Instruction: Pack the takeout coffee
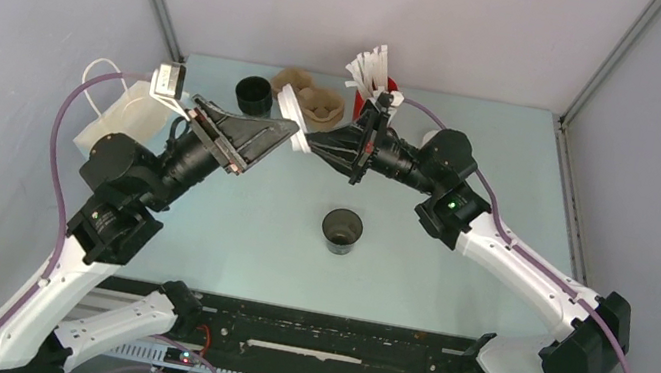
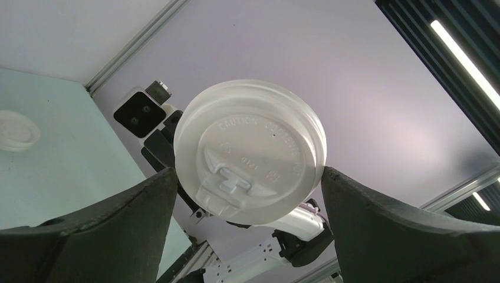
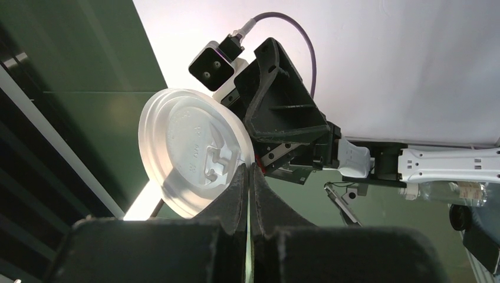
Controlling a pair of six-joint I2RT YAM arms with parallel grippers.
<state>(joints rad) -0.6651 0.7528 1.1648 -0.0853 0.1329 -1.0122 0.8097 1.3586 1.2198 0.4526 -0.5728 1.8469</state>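
Note:
A white plastic lid (image 1: 290,104) hangs in the air above the back of the table, tilted on edge. My right gripper (image 1: 298,143) is shut on its rim; in the right wrist view the jaws (image 3: 250,168) pinch the lid (image 3: 191,150) at its lower right edge. My left gripper (image 1: 293,127) faces it from the left and is open. In the left wrist view its fingers stand on either side of the lid (image 2: 250,150), close to the rim at both tips (image 2: 247,171). A lidless black cup (image 1: 341,230) stands mid-table. The takeout coffee is in view.
A second black cup (image 1: 254,95) stands at the back. Beside it is a brown paper carrier (image 1: 320,102) and a red holder with white sticks (image 1: 378,75). A white bag (image 1: 120,116) lies at the left. A loose white lid (image 2: 16,131) rests on the table.

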